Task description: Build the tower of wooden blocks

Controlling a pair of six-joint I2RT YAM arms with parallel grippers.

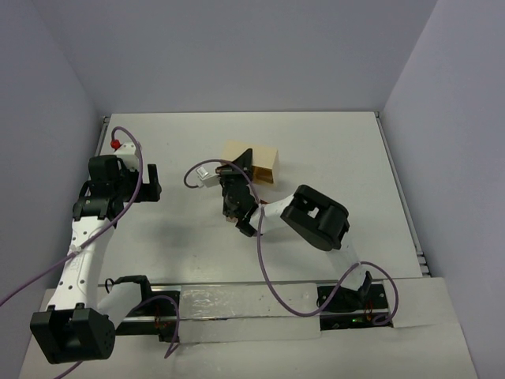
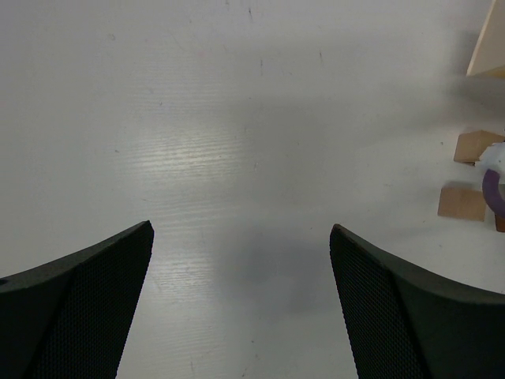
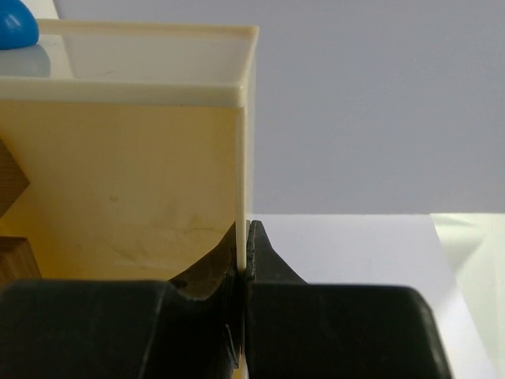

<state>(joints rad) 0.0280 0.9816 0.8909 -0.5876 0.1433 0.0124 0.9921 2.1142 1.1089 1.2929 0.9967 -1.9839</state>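
The left gripper (image 1: 151, 183) hangs over the left part of the tabletop (image 1: 339, 158) with its fingers spread wide and nothing between them; its wrist view shows only bare white surface in the gap. The right arm reaches in toward the middle of the tabletop, where its gripper (image 3: 245, 246) is clamped on the thin, upright side wall of a pale box (image 3: 134, 189), the two fingers pressed together with the wall's edge pinched between them. From above, the box sits toward the far middle of the tabletop, partly covered by the right arm's wrist. Two small brown wood blocks (image 2: 462, 203) lie on the tabletop at the right edge of the left wrist view, near each other but not touching, each flat on its own, nearer the camera than the box's corner. A purple cable (image 2: 491, 189) curves in front of them. From above, those blocks are mostly hidden under the right arm. In the right wrist view, darker brown wooden pieces (image 3: 9, 180) show at the left edge against the box's tan face; whether they lie inside it cannot be told. A rounded blue thing (image 3: 12, 24) shows at that view's top left corner, above the box's rim.
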